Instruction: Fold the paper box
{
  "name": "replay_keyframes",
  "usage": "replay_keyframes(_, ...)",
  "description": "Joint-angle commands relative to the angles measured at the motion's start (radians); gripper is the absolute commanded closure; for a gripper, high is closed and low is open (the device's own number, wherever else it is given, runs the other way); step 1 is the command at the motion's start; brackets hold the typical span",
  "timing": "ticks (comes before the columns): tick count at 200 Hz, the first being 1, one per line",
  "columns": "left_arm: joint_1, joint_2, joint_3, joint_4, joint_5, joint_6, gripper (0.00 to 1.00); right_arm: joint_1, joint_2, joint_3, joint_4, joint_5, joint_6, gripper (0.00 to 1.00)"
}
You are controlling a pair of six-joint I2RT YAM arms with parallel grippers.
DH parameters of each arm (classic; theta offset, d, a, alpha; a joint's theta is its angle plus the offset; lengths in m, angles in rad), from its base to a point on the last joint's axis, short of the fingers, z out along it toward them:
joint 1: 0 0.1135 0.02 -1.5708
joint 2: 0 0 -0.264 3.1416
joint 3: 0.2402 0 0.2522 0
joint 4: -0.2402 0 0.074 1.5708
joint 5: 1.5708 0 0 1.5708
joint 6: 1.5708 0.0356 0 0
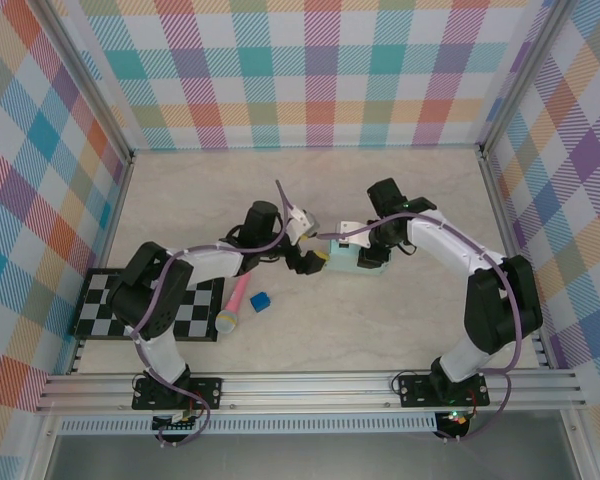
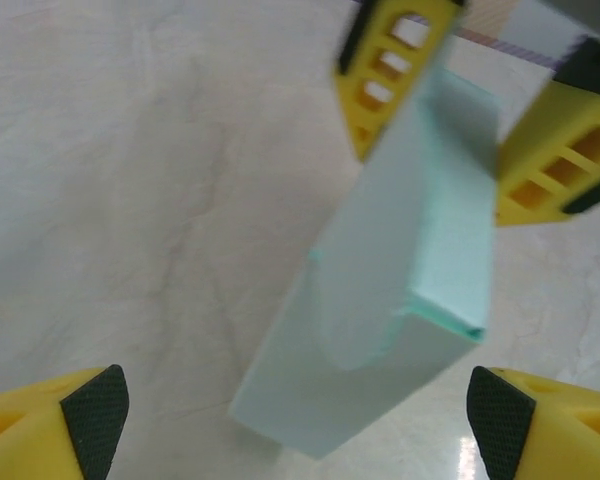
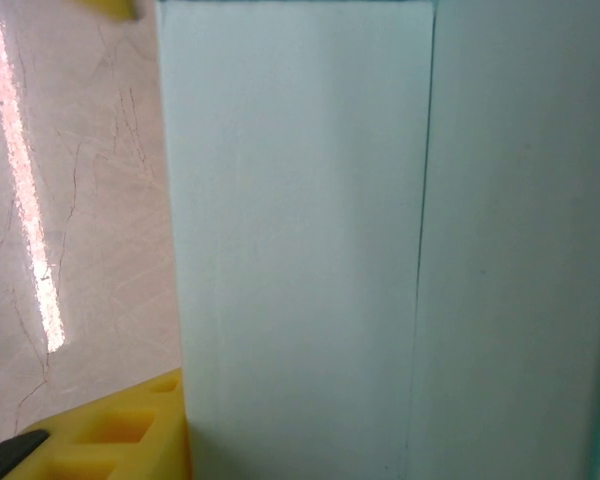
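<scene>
One box, two grippers, three odd bits on the table.

One paper box, mint card, formed up, lies mid-table between the arms; its inside is hidden. The right gripper pinches its far end, a yellow finger on each side. The left gripper is spread wide about the near end, pads clear of the card. At left, apart: one blue cube, one pink-handled tool, one checkered board.

I am seeing bright, even light; a glare streak is shining on the table, and the paper box is looking softly blurred.
</scene>
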Motion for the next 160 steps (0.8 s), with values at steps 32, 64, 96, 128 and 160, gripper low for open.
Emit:
replay_keyframes(32,-0.076,0.028,-0.016,0.167,0.004,0.047,0.12,0.0,0.011,0.004,-0.026,-0.104,-0.025,0.54)
replay_keyframes(64,-0.096,0.102,-0.019,0.321,-0.038,-0.014,0.2,0.0,0.018,0.004,-0.036,-0.113,-0.045,0.54)
replay_keyframes(96,-0.119,0.123,-0.018,0.342,-0.035,-0.005,0.41,0.0,0.001,-0.022,-0.029,-0.103,-0.061,0.53)
replay_keyframes(128,-0.143,0.141,-0.026,0.355,-0.033,-0.002,0.58,-0.012,-0.009,-0.031,-0.001,-0.114,-0.035,0.49)
replay_keyframes(160,-0.145,0.16,-0.036,0.39,-0.058,-0.018,0.63,-0.046,-0.052,-0.042,0.048,-0.165,0.051,0.38)
